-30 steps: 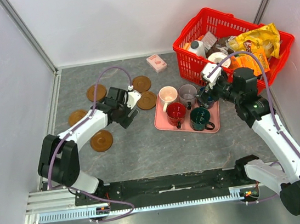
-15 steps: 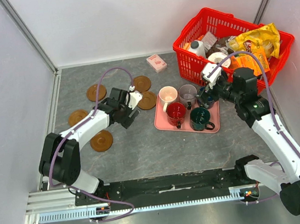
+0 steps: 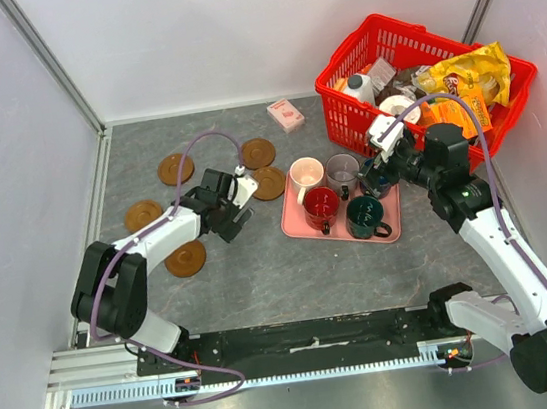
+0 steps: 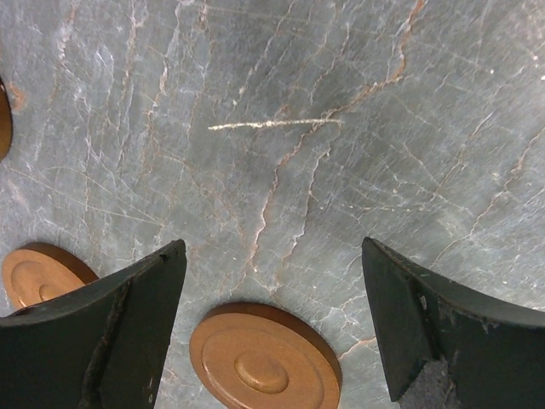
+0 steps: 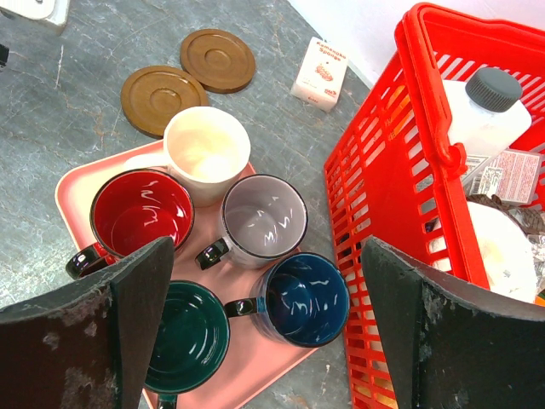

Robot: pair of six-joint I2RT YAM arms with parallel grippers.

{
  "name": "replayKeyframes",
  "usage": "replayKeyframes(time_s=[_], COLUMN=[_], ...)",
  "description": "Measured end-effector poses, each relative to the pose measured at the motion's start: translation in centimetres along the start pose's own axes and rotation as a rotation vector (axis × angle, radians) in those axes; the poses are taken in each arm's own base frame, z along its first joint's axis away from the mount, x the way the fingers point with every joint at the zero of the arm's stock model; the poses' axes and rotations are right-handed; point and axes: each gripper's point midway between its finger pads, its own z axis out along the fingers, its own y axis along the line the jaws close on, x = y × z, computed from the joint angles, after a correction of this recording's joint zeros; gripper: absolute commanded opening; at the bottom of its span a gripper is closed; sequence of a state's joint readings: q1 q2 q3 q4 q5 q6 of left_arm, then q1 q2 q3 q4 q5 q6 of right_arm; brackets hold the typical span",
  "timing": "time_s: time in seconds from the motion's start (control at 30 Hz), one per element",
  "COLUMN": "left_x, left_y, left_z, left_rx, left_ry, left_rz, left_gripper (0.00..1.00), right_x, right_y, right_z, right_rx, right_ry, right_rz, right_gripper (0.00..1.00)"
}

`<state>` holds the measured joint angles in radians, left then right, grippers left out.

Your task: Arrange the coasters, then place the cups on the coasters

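Five brown coasters lie on the grey table: two at the back (image 3: pixel 175 168) (image 3: pixel 258 152), one (image 3: pixel 270 182) by the tray, two at the left (image 3: pixel 142 216) (image 3: pixel 185 258). My left gripper (image 3: pixel 235 215) hovers open between them; in the left wrist view one coaster (image 4: pixel 264 362) lies low between its open fingers (image 4: pixel 271 247), untouched. The cups stand on the pink tray (image 3: pixel 390 232): cream (image 5: pixel 207 145), red (image 5: pixel 142 213), grey (image 5: pixel 264 220), dark green (image 5: pixel 187 336), navy (image 5: pixel 306 298). My right gripper (image 5: pixel 267 243) hangs open above the navy and grey cups, holding nothing.
A red basket (image 3: pixel 387 30) of packaged goods stands at the back right, close beside the tray. A small pink-and-white box (image 3: pixel 285 114) lies near the back wall. White walls close in the left, back and right sides.
My left gripper has sunk a little lower, still open. The right arm, cups and coasters have not moved.
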<state>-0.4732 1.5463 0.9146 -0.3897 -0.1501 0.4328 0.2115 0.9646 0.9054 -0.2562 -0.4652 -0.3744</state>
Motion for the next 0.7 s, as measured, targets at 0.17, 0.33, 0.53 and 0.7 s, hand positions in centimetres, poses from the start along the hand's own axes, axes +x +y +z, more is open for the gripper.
replayKeyframes(time_s=[0.17, 0.33, 0.53, 0.7], left_x=[0.8, 2.0, 2.7, 2.8], left_y=[-0.2, -0.4, -0.4, 0.4], left_z=[0.2, 0.4, 0.1, -0.2], left_rx=[-0.002, -0.014, -0.025, -0.037], left_ry=[0.018, 0.045, 0.048, 0.038], left_rz=[0.003, 0.007, 0.006, -0.017], left_gripper=[0.90, 0.91, 0.92, 0.92], right_x=[0.0, 0.0, 0.0, 0.0], right_y=[0.0, 0.0, 0.0, 0.0], right_z=[0.0, 0.0, 0.0, 0.0], right_rx=[0.000, 0.000, 0.000, 0.000], right_ry=[0.001, 0.001, 0.001, 0.001], right_rz=[0.001, 0.001, 0.001, 0.001], right_gripper=[0.98, 0.98, 0.98, 0.98])
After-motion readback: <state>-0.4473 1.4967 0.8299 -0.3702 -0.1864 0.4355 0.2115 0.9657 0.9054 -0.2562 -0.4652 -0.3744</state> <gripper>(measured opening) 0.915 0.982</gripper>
